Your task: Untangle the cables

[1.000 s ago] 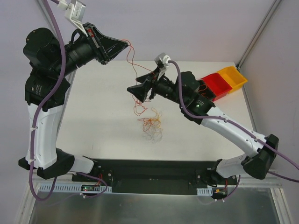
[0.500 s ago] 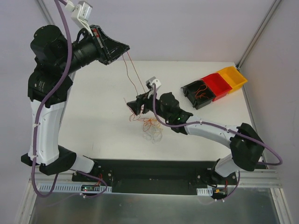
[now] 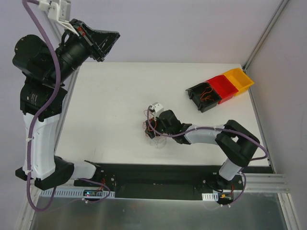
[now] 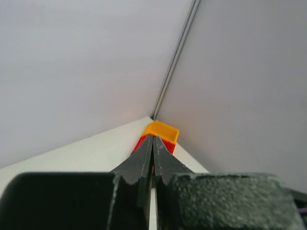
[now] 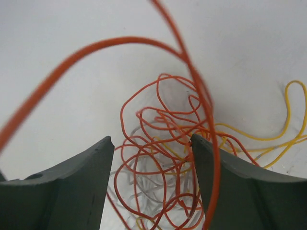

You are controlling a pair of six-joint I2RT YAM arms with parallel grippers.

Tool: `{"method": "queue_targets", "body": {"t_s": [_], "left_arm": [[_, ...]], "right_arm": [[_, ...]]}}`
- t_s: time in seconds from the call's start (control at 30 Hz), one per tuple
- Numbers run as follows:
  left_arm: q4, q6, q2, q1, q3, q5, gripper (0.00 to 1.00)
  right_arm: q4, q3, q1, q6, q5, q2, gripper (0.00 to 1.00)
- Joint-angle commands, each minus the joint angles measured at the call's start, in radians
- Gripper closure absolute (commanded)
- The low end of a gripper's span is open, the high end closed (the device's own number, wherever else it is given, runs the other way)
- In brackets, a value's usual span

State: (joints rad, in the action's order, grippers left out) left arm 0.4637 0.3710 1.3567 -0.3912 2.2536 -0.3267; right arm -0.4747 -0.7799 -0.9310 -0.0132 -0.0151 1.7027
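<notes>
Right wrist view shows my right jaws spread wide and low over the cables [image 5: 160, 153]. The knot of orange, yellow and pale strands lies on the bench [image 5: 57, 28] between the two tips, and nothing is pinched. A long orange strand [image 5: 120, 41] arcs loose across the front of that view and runs down past the right-hand tip; I cannot tell whether it touches the tip.

From above, the tangle sits well apart from the black bin [image 3: 192, 92], to its left and nearer my bases. My left jaws hang high off the bench, far to the left of that black bin and farther back. The left wrist view shows them pressed together with no strand visible between them.

I judge this to be the step of taking hold of the knot. It is one clump, so the untangling is far from done. The next move calls for closing my right jaws on a single strand at the clump's edge, not the whole mass. My left jaws should come down to pin the rest, so a pull separates the strands instead of tightening them.
</notes>
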Motion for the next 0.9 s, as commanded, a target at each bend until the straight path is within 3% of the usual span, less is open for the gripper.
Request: {"method": "queue_targets", "body": {"t_s": [0.0,0.03,0.1,0.17,0.3,0.37,0.47,0.6,0.77,0.87], "left_arm": [[-0.02,-0.063,-0.102,0.005,-0.265,0.032,1.0],[-0.008,-0.075,-0.131,0.006,-0.337,0.043,0.98],[0.003,-0.075,-0.2,0.018,-0.49,0.058,0.75],[0.003,-0.07,-0.27,0.031,-0.647,0.07,0.57],[0.007,-0.06,-0.378,0.04,-0.905,0.061,0.37],[0.012,-0.052,-0.412,0.044,-1.02,0.041,0.26],[0.009,-0.015,-0.43,0.051,-1.158,0.015,0.23],[-0.045,0.022,-0.427,0.051,-1.308,-0.025,0.4],[-0.135,0.06,-0.345,0.051,-1.393,-0.032,0.22],[-0.14,0.133,-0.25,0.054,-1.395,0.102,0.18]], "right_arm": [[0.171,-0.119,0.03,0.01,0.177,-0.144,0.47],[0.201,-0.136,0.04,0.039,0.217,-0.158,0.37],[0.305,-0.197,0.073,0.1,0.303,-0.16,0.28],[0.468,-0.274,0.096,0.139,0.401,-0.146,0.27],[0.857,-0.421,0.127,0.115,0.541,-0.075,0.25],[0.9,-0.383,0.139,0.11,0.567,-0.092,0.25],[0.9,-0.297,0.161,0.09,0.551,-0.169,0.24],[0.872,-0.196,0.222,0.09,0.515,-0.274,0.24],[0.757,-0.11,0.297,0.153,0.526,-0.373,0.25],[0.705,-0.113,0.307,0.165,0.511,-0.383,0.3]]}}
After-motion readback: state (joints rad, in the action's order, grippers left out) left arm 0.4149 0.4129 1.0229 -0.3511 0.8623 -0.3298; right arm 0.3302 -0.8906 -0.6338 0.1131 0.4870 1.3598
